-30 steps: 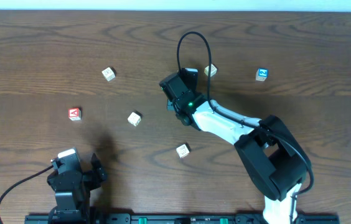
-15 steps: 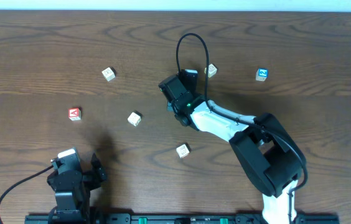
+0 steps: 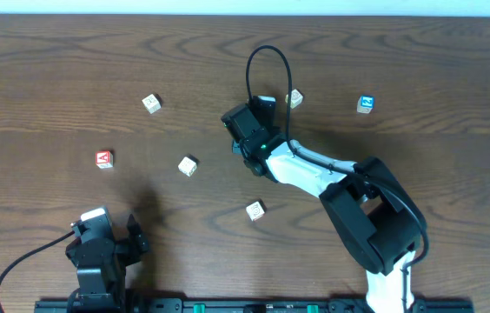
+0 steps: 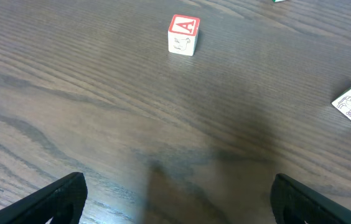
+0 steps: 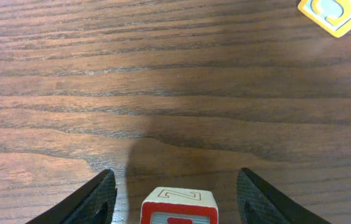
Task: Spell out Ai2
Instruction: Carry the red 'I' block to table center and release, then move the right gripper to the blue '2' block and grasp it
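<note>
A block with a red frame and a "2" on its top face (image 5: 179,205) sits between the fingers of my right gripper (image 5: 175,202). The gripper is open and its fingers stand clear of the block's sides. In the overhead view the right gripper (image 3: 243,125) is at the table's middle and hides that block. A red "A" block (image 3: 104,159) lies at the left and also shows in the left wrist view (image 4: 182,34). My left gripper (image 4: 178,205) is open and empty, near the front edge (image 3: 106,240), well short of the "A" block.
Pale blocks lie at the far left (image 3: 150,103), mid-left (image 3: 188,165), front middle (image 3: 254,209) and behind the right gripper (image 3: 294,98). A blue block (image 3: 365,104) is at the far right. A yellow-edged block (image 5: 334,12) lies ahead of the right gripper.
The right arm's elbow and base link have shifted slightly left. The right gripper, the left arm and the blocks have stayed where they were.
</note>
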